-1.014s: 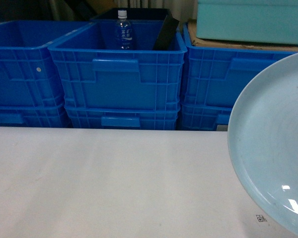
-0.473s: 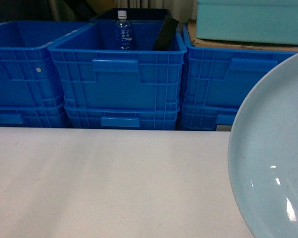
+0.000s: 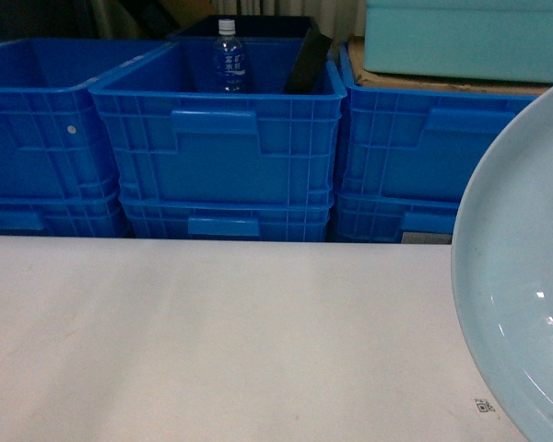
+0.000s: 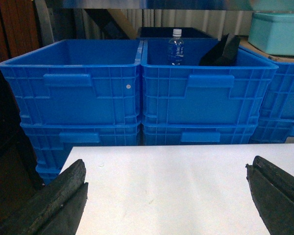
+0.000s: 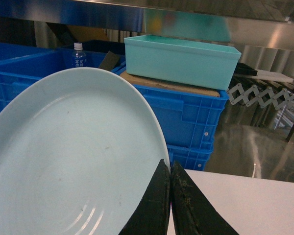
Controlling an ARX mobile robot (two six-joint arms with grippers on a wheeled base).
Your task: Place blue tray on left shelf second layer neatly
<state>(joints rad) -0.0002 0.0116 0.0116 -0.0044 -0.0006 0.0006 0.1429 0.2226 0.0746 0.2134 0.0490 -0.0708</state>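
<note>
Your right gripper (image 5: 170, 196) has its fingers pinched together on the rim of the blue tray (image 5: 73, 156), which is held up off the white table (image 3: 212, 341) at the right edge of the head view. Your left gripper (image 4: 166, 196) (fingers spread wide, nothing between them) hangs over the table, facing the stacked blue crates (image 4: 137, 93).

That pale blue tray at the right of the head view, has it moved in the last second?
Yes. The blue tray has slid rightward: its left edge now sits farther right against the stacked blue crates, which haven't shifted.
</note>
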